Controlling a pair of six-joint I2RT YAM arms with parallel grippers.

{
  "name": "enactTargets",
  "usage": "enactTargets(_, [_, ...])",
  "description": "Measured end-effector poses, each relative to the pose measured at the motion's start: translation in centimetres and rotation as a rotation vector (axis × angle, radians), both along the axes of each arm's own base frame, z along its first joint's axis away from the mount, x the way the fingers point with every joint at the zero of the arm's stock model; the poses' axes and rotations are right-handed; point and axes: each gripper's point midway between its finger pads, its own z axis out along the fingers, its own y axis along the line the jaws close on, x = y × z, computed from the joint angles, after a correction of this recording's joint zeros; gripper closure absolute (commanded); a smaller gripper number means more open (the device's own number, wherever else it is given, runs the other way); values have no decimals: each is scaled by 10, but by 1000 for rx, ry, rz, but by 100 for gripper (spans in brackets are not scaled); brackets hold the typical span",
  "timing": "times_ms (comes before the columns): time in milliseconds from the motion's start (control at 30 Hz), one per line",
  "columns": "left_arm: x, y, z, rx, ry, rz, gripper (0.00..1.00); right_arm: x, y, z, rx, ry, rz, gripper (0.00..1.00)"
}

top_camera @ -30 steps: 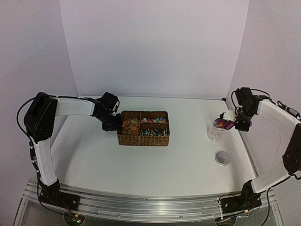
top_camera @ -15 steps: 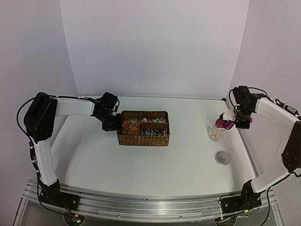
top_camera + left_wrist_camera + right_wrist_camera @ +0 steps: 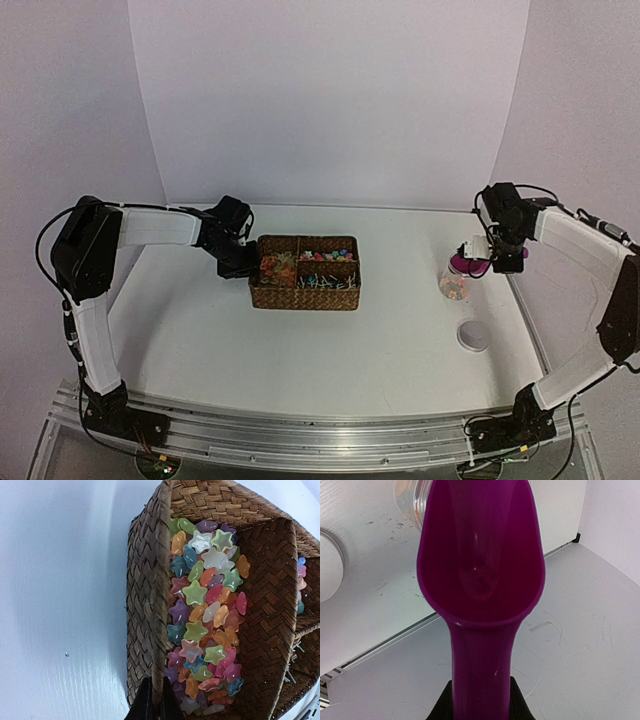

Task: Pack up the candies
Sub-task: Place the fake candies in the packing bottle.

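Most of the candies (image 3: 200,610) are piled in the left part of the woven basket (image 3: 145,580). Some are seen at the bottom of the clear jar (image 3: 455,287) on the right side of the table (image 3: 380,350). The left claw (image 3: 153,707) is pinched together on the basket's left wall, so the basket is held in place. The right claw (image 3: 481,705) is clamped on the handle of the pink-purple scoop (image 3: 480,555). The scoop's tip is just by the mouth of the jar, and nothing is seen inside the scoop. The lid (image 3: 473,335) is laid flat on the table, near the jar but not touching it.

The jar looks light and is not held by anything. If it is bumped by the scoop, it could be knocked over and the candies spilled. The jar looks far from full, so more scoops are likely needed. If the scoop is filled too high, candies could be dropped on the table on the way across.
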Motion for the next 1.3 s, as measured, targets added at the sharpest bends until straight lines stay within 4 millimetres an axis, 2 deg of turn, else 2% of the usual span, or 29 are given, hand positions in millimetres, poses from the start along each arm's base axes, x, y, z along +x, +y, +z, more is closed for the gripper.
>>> enactTargets(300, [1,0,0,3,4,-2,100,-8,26,-5,60,51,75,100])
enactTargets(467, [2,0,-1,0,6,-2,100,-13,42,-2,102,45,113,100])
enactTargets(633, [2,0,-1,-2,8,-3,100,-11,44,7,110,19,103,100])
enactTargets(800, [2,0,0,-2,7,-3,100,4,43,36,117,-76,75,100])
enactTargets(900, [2,0,-1,-2,8,-3,100,17,46,64,139,-162,60,100])
enactTargets(1000, [2,0,-1,-2,7,-4,100,30,53,100,158,-274,54,100])
enactTargets(1067, [3,0,0,-1,6,-7,100,37,64,122,149,-341,66,100])
enactTargets(1133, [3,0,0,1,6,-9,100,42,88,136,136,-384,106,100])
enactTargets(1167, [3,0,0,2,7,-10,100,45,106,138,133,-394,139,100])
enactTargets(1233, [3,0,-1,4,7,-13,100,48,147,134,128,-394,214,100])
enactTargets(1300, [4,0,-1,5,6,-14,100,44,187,118,111,-365,293,100])
